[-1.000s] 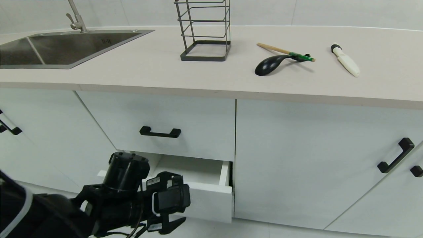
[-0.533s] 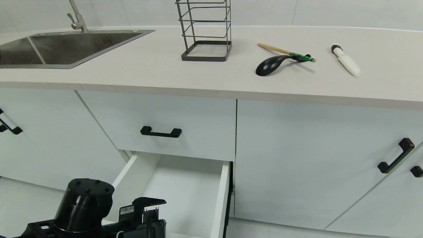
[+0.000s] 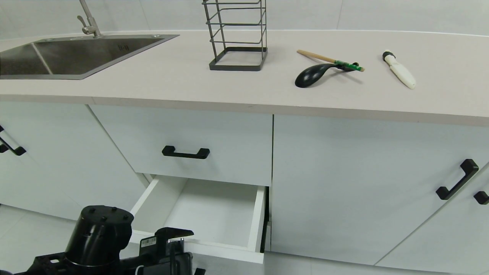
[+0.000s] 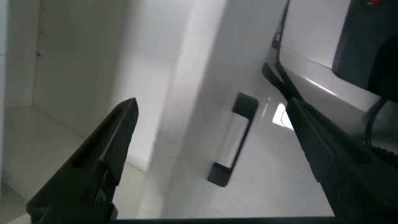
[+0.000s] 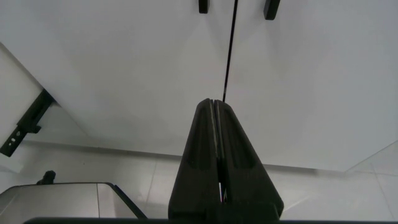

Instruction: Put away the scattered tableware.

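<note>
- left end effector (image 4: 199, 87) spread wide, gripping nothing, low before the pulled-out lower drawer (image 3: 256, 217)
- right end effector (image 5: 215, 109) pinched closed, empty, facing white cabinet fronts
- on the tabletop (image 3: 153, 84), right side: black spoon (image 3: 311, 75) touching the wooden chopsticks (image 3: 330, 60), white knife (image 3: 399, 70) further right, apart
- wire rack (image 3: 237, 36) left of them, sink (image 3: 76, 53) far left

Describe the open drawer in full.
The drawer is white and smooth, like painted board, and is the lower of two under the counter. It stands pulled out and level, with thin side walls and a bare floor where visible. Its black bar handle lies between the open left gripper's fingers, touching neither.
</note>
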Tool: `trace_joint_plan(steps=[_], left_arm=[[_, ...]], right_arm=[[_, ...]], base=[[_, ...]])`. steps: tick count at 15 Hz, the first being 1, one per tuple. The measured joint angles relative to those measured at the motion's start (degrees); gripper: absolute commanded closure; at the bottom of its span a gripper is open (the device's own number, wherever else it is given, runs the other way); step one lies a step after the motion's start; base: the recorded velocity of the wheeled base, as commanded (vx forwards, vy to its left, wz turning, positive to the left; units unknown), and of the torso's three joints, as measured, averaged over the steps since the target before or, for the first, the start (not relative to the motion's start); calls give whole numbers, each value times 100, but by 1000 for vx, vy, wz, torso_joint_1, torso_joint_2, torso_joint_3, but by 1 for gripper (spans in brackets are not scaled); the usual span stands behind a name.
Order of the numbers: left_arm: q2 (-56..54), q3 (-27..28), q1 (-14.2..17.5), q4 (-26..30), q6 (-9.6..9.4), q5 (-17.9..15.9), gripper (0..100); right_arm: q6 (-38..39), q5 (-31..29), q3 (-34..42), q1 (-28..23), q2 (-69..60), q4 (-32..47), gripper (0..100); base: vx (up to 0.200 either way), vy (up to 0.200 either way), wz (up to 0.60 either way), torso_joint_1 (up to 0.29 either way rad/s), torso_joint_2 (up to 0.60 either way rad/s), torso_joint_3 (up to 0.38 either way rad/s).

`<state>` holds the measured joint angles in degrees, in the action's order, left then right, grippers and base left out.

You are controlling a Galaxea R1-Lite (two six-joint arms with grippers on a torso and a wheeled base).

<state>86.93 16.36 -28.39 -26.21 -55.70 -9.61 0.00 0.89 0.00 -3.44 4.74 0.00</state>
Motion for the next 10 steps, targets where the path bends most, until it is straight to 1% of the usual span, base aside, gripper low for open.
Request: trace_joint_plan(steps=[2, 6, 10], left_arm=[[4, -16, -2, 98, -7, -46, 0], [24, -49, -10, 123, -13, -115, 0], [-123, -252, -22, 144, -11, -213, 0]], right_arm=[[2, 0, 0, 0, 0, 0, 100], [2, 1, 0, 0, 0, 0, 100], [5, 0, 0, 0, 0, 0, 100]], base=[[0, 0, 0, 0, 0, 0], [0, 0, 0, 0, 0, 0], [0, 0, 0, 0, 0, 0]])
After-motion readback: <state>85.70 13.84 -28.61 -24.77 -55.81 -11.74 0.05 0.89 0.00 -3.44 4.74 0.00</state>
